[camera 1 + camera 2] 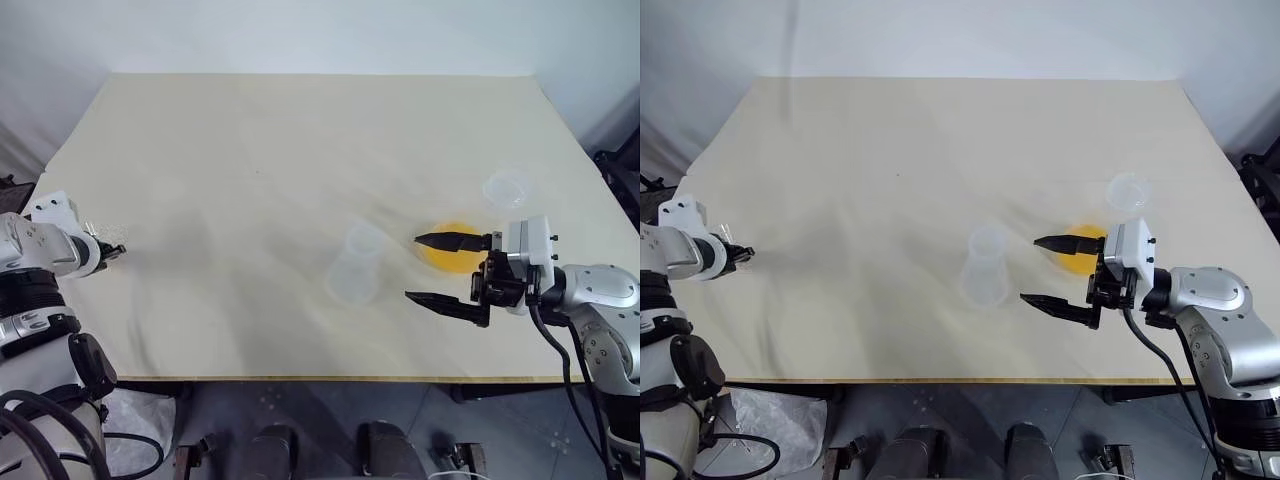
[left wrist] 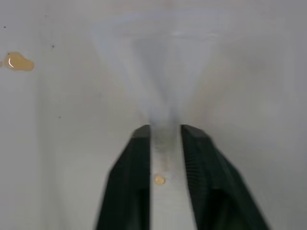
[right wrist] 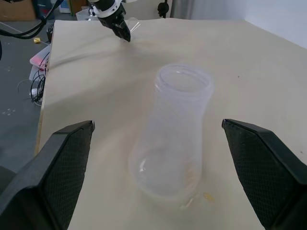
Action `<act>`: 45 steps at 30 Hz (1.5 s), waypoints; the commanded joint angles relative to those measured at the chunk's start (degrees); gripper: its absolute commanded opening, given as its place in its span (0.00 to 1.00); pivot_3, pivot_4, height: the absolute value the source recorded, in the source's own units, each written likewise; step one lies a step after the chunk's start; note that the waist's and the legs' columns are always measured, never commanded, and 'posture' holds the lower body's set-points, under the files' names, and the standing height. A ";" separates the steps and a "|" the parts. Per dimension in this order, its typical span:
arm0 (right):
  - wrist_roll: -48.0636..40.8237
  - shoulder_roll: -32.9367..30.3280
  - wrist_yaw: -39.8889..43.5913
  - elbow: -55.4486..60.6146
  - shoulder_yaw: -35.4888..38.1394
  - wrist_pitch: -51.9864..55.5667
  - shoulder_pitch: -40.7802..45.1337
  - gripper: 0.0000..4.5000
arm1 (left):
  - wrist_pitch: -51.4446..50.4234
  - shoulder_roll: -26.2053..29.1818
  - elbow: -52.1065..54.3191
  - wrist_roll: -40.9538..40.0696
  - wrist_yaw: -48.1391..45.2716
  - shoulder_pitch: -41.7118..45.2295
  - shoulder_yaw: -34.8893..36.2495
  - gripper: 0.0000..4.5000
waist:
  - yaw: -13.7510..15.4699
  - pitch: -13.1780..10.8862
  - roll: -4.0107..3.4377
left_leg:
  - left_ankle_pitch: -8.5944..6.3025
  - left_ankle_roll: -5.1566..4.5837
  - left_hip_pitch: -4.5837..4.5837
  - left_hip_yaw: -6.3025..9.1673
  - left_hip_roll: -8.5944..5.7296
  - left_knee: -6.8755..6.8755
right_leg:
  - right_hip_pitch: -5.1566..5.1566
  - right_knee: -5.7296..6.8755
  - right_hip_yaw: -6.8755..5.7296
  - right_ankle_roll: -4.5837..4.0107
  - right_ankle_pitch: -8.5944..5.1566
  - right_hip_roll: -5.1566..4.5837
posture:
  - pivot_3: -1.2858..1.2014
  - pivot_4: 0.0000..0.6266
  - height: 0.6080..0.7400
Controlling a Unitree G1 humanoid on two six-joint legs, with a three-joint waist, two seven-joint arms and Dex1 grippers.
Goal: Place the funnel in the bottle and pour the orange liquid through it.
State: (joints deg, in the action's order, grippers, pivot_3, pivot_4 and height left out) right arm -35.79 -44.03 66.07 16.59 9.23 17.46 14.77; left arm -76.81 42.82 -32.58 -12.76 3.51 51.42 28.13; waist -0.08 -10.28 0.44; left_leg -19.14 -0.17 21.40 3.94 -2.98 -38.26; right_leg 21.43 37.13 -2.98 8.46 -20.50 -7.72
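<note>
Left hand (image 2: 165, 132) is closing on the thin stem of the small clear plastic funnel (image 2: 158, 67); right hand (image 1: 445, 270) is wide beside the frosted cone-shaped plastic bottle (image 1: 357, 265). Risk: the slim stem grip may let the funnel pivot or slip when lifted off the desk (image 1: 300, 150).

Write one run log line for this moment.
left gripper: closing on funnel stem | right gripper: open, facing bottle | orange liquid: not poured

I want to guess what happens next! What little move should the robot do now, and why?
Probably lift the funnel off the table and carry it toward the bottle. The left claw is closing on the funnel's stem at the table's left edge, while the bottle's mouth stands free between the open right claw's fingers.
</note>
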 commanded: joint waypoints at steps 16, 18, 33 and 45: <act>-0.04 -0.44 -0.77 0.65 2.56 -1.34 -0.39 1.00 | 38.93 -2.44 28.47 -5.83 -23.89 -12.12 -6.33 0.03 | 0.50 -0.01 0.01 | 0.00 0.00 0.13 0.01 0.00 -0.08 | -0.01 -0.16 -0.01 0.00 0.00 -0.05 | 0.52 0.24 1.00; -0.12 -0.34 -0.99 0.74 2.92 -1.41 -0.84 1.00 | 43.57 -5.64 31.25 -8.11 -27.19 -12.45 -6.91 0.03 | 0.70 -0.01 0.01 | 0.00 0.00 0.14 0.01 0.00 -0.12 | -0.04 -0.19 -0.02 0.00 0.00 -0.05 | 0.52 0.24 1.00; -2.40 2.23 -10.53 11.16 7.31 1.47 -13.30 1.00 | 57.78 -22.08 33.12 -21.05 -56.78 -7.56 -22.11 0.03 | 0.87 -0.01 0.02 | 0.00 -0.02 0.21 -0.10 0.05 -0.34 | -0.10 -0.19 -0.02 0.00 0.00 0.07 | 0.52 0.24 1.00; -2.40 4.06 -16.40 18.72 9.65 0.65 -21.12 1.00 | 64.90 -27.76 20.85 -16.36 -68.96 -3.16 -30.91 0.03 | 1.30 -0.01 0.02 | -0.02 -0.07 0.21 -0.10 0.01 -0.41 | -0.17 -0.23 -0.03 0.00 0.00 0.10 | 0.52 0.24 1.00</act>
State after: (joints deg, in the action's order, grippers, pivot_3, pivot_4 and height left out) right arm -37.22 -40.47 50.41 32.82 16.81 18.98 -5.96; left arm -13.46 15.45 -11.86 -29.88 -64.64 46.82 -2.19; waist 1.22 -10.30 0.46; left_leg -19.16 -0.24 21.61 3.84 -2.97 -38.69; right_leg 21.26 36.91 -3.01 8.46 -20.50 -7.62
